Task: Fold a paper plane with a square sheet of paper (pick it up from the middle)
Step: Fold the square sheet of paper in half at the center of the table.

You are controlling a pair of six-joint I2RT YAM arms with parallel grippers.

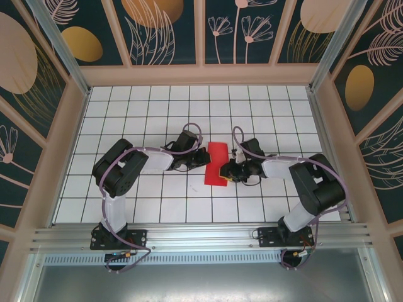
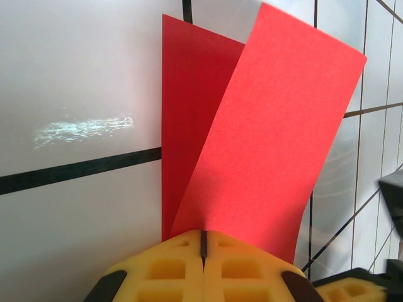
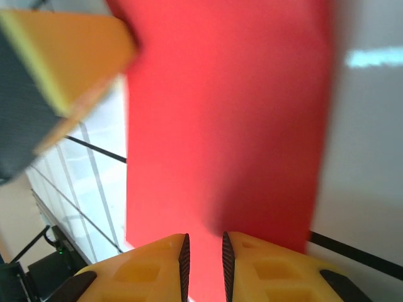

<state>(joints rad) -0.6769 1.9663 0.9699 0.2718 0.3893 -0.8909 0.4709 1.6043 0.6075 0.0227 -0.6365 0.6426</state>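
The square sheet of paper (image 1: 216, 162) is bright red and lies on the tiled table as a tall rectangle folded in two. In the left wrist view its upper layer (image 2: 277, 138) lifts at an angle off the lower one. My left gripper (image 2: 203, 242) is shut on that lifted layer's edge, at the sheet's left side (image 1: 203, 158). My right gripper (image 1: 223, 172) hovers low at the sheet's near right corner. Its jaws (image 3: 203, 257) stand a narrow gap apart, with the red paper (image 3: 227, 126) flat beneath them. A paper plane is out of view.
The white tiled table (image 1: 157, 201) is walled by a patterned enclosure with metal posts (image 1: 60, 44). The left gripper's yellow finger (image 3: 63, 63) looms close in the right wrist view. The right gripper's finger (image 2: 352, 290) sits at the left wrist view's lower right.
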